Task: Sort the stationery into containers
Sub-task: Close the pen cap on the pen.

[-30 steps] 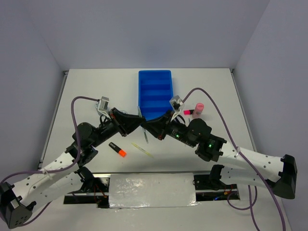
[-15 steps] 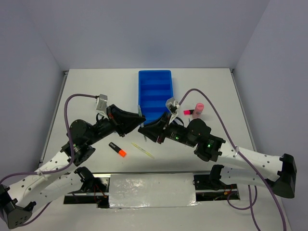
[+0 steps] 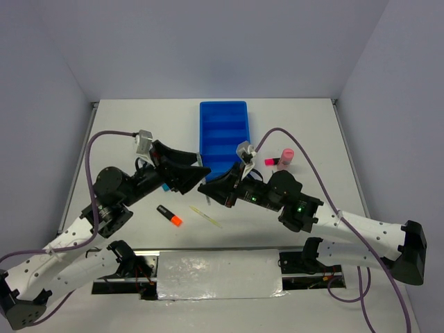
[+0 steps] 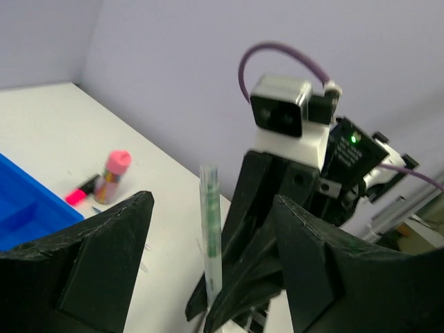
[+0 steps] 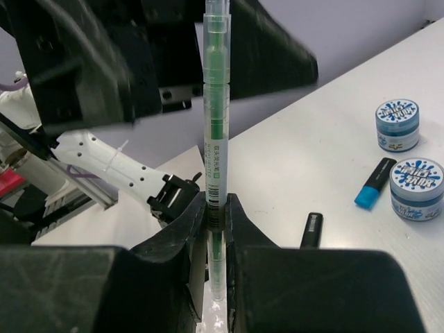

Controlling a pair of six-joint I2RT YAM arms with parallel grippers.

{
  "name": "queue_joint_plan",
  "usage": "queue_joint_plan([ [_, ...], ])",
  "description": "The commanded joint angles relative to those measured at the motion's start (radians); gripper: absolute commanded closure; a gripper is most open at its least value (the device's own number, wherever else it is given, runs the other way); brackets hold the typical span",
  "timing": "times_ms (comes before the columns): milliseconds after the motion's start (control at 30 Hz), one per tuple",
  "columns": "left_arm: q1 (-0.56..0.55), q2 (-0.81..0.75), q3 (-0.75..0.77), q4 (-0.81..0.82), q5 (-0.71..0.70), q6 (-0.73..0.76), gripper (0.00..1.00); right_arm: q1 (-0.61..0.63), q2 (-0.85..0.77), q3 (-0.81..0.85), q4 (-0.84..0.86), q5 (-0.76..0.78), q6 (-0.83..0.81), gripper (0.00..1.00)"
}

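Note:
My right gripper (image 5: 216, 208) is shut on a clear pen with a green core (image 5: 216, 125) and holds it upright above the table. The pen's upper end (image 4: 210, 229) stands between the spread fingers of my left gripper (image 4: 213, 201), which is open and does not touch it. In the top view the two grippers meet tip to tip, left gripper (image 3: 201, 171) and right gripper (image 3: 206, 189), just in front of the blue divided tray (image 3: 202, 132). Its compartments look empty.
On the table lie a black marker with an orange end (image 3: 169, 215) and a thin pale stick (image 3: 206, 216). A pink cylinder (image 3: 286, 157) and a pink-ended marker (image 3: 271, 161) sit right of the tray. Two round patterned tubs (image 5: 397, 125) and a blue-ended marker (image 5: 371, 183) lie under the left arm.
My left gripper has opened and let go of the pen, and its arm has risen a little. The right gripper keeps the pen and has shifted slightly left.

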Motion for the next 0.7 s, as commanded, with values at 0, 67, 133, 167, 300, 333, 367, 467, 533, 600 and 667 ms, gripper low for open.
queue_joint_plan([
  [0, -0.002, 0.004, 0.091, -0.032, -0.085, 0.06, 0.18, 0.003, 0.005, 0.014, 0.035, 0.014, -0.01, 1.0],
  [67, -0.002, 0.012, 0.118, -0.039, -0.089, 0.073, 0.2, 0.002, 0.008, 0.024, 0.026, 0.016, -0.007, 1.0],
  [133, -0.002, 0.024, 0.134, -0.045, -0.087, 0.079, 0.23, 0.002, 0.011, 0.033, 0.014, 0.016, -0.011, 1.0],
  [167, -0.002, 0.029, 0.138, -0.046, -0.087, 0.079, 0.26, 0.002, 0.013, 0.039, 0.006, 0.017, -0.011, 1.0],
  [300, -0.002, 0.034, 0.125, -0.045, -0.092, 0.076, 0.35, 0.003, 0.014, 0.042, 0.004, 0.014, -0.011, 1.0],
  [333, -0.002, 0.031, 0.116, -0.037, -0.092, 0.07, 0.38, 0.002, 0.014, 0.044, 0.003, 0.014, -0.011, 1.0],
  [367, -0.002, 0.031, 0.112, -0.033, -0.089, 0.067, 0.44, 0.002, 0.017, 0.045, 0.001, 0.016, -0.011, 1.0],
  [467, -0.002, 0.032, 0.11, -0.043, -0.083, 0.068, 0.57, 0.003, 0.014, 0.045, 0.0, 0.02, -0.01, 1.0],
  [533, -0.002, 0.037, 0.107, -0.048, -0.078, 0.068, 0.64, 0.003, 0.009, 0.047, -0.003, 0.025, -0.011, 1.0],
  [600, -0.002, 0.035, 0.102, -0.045, -0.069, 0.064, 0.77, 0.002, 0.011, 0.057, -0.011, 0.032, -0.013, 1.0],
  [667, -0.002, 0.038, 0.095, -0.043, -0.06, 0.056, 0.91, 0.002, 0.013, 0.077, -0.022, 0.045, -0.022, 1.0],
])
